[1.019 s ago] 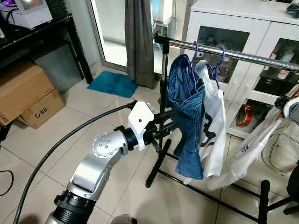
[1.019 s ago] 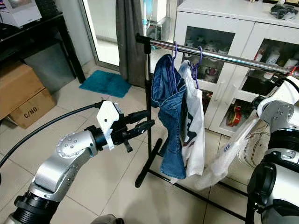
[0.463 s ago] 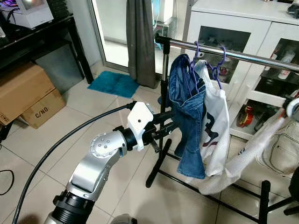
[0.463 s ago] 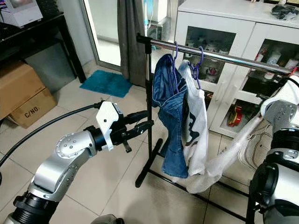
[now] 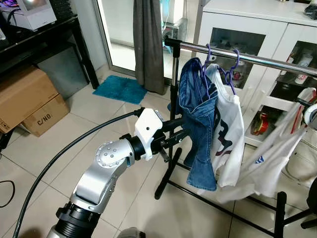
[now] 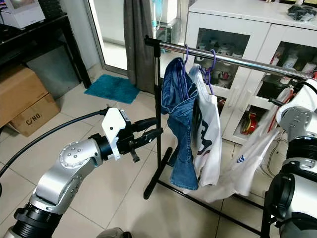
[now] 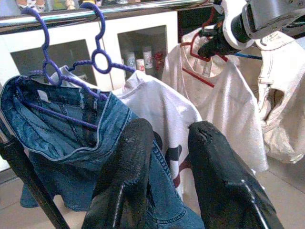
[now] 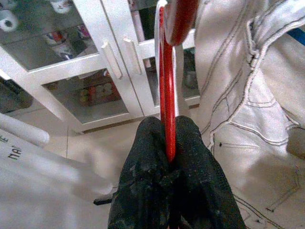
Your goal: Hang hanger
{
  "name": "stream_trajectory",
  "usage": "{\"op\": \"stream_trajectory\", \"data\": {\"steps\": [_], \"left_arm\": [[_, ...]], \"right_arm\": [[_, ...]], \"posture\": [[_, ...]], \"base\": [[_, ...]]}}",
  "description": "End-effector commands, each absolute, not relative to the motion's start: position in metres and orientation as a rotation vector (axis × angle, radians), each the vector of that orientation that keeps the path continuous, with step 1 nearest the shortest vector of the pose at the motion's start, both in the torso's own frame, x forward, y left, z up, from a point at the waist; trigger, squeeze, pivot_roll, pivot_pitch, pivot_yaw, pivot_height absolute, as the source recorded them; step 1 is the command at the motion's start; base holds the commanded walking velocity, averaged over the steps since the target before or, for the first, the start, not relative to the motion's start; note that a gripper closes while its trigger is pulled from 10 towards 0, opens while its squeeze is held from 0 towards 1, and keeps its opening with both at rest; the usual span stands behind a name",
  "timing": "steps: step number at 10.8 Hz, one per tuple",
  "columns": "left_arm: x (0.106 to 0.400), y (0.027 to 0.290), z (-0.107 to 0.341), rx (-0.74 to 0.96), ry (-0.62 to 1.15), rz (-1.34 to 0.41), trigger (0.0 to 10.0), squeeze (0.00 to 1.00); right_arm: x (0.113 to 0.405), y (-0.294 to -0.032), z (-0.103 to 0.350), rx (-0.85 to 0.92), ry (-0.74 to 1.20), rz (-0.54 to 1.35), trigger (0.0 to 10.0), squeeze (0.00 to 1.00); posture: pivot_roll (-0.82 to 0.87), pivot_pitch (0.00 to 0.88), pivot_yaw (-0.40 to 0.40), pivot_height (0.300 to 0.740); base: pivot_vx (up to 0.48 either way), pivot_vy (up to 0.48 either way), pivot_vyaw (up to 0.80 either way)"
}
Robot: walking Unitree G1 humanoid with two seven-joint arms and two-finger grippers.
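A metal rail (image 5: 262, 59) carries two purple hangers (image 7: 97, 59), one with blue jeans (image 5: 198, 119), one with a white printed shirt (image 5: 229, 134). My right gripper (image 8: 167, 138) is shut on a red hanger (image 8: 167, 90) just below the rail, to the right of those clothes. A white T-shirt (image 5: 270, 158) hangs from this red hanger (image 7: 198, 76). The hanger's hook is hidden from the head views. My left gripper (image 5: 181, 130) is held out open at mid height, its fingers (image 7: 128, 162) empty and just short of the jeans.
A white cabinet (image 6: 233, 29) with glass doors stands behind the rail. The rack's black post (image 6: 158, 114) and floor bars (image 5: 218, 201) lie ahead. Cardboard boxes (image 5: 29, 99) sit at the left, a teal mat (image 5: 121, 89) and grey curtain (image 5: 148, 44) beyond. Cream trousers hang far right.
My right gripper has kept the red hanger at about the same height, and the white T-shirt still hangs low and slanting. The left arm has stayed still.
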State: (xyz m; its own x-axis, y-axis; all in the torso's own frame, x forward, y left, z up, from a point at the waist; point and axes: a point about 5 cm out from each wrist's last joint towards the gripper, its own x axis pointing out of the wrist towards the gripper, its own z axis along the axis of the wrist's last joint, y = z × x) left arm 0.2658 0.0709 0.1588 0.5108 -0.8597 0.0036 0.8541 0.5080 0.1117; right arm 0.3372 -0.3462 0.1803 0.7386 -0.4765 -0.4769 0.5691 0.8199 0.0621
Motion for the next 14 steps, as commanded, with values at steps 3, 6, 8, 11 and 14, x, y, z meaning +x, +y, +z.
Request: {"op": "stream_trajectory", "data": {"steps": [3, 6, 8, 11, 14], "left_arm": [[0.267, 0.073, 0.159, 0.112, -0.059, -1.03, 10.0, 0.0], [0.275, 0.082, 0.153, 0.139, -0.011, -0.912, 10.0, 0.0], [0.282, 0.091, 0.147, 0.141, -0.001, -0.785, 10.0, 0.0], [0.284, 0.091, 0.144, 0.102, -0.011, -0.684, 10.0, 0.0], [0.283, 0.096, 0.139, 0.097, -0.013, -0.62, 10.0, 0.0]], "right_arm": [[0.341, -0.346, 0.19, 0.153, 0.381, -0.503, 0.0, 0.0], [0.338, -0.34, 0.203, 0.024, 0.266, -0.361, 0.0, 0.0], [0.326, -0.331, 0.21, -0.116, 0.213, -0.282, 0.0, 0.0], [0.303, -0.302, 0.196, -0.224, 0.241, -0.131, 0.0, 0.0], [0.287, -0.287, 0.174, -0.185, 0.264, -0.151, 0.0, 0.0]], "posture": [[0.09, 0.0, 0.026, 0.74], [0.09, 0.0, 0.026, 0.74], [0.09, 0.0, 0.025, 0.74], [0.08, 0.0, 0.041, 0.74], [0.09, 0.0, 0.034, 0.74]], "base": [[0.0, 0.0, 0.0], [0.0, 0.0, 0.0], [0.0, 0.0, 0.0], [0.0, 0.0, 0.0], [0.0, 0.0, 0.0]]}}
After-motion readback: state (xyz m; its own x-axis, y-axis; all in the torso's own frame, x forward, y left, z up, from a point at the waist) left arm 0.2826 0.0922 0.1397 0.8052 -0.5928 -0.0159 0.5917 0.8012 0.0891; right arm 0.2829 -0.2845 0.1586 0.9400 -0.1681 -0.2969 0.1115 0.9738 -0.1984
